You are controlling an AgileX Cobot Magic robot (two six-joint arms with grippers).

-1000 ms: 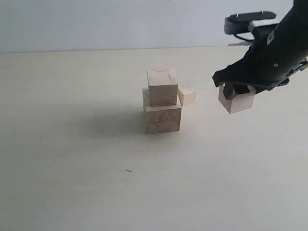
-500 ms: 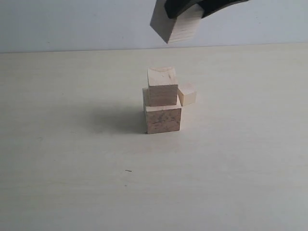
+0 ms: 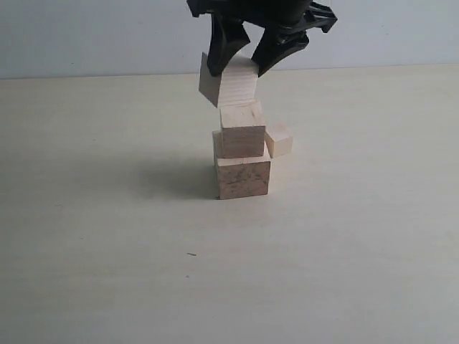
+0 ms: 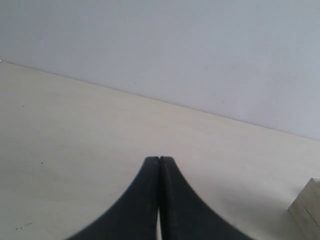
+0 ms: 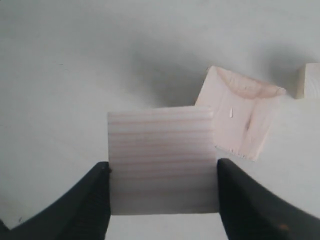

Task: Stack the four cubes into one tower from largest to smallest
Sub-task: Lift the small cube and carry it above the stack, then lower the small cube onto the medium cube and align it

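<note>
The held cube [image 3: 231, 82], clamped in the right gripper [image 3: 244, 63], is no longer seen low over the table [image 3: 107, 251] at the right, nor raised at the upper edge of the exterior view. It is now brought down just above the upper cube [image 3: 242, 132] of the stack, offset leftward. Whether they touch cannot be made out.

looks like a lab test bench; bare pale tabletop [image 3: 107, 272]; blank whitish wall [image 3: 86, 36] behind it
</note>
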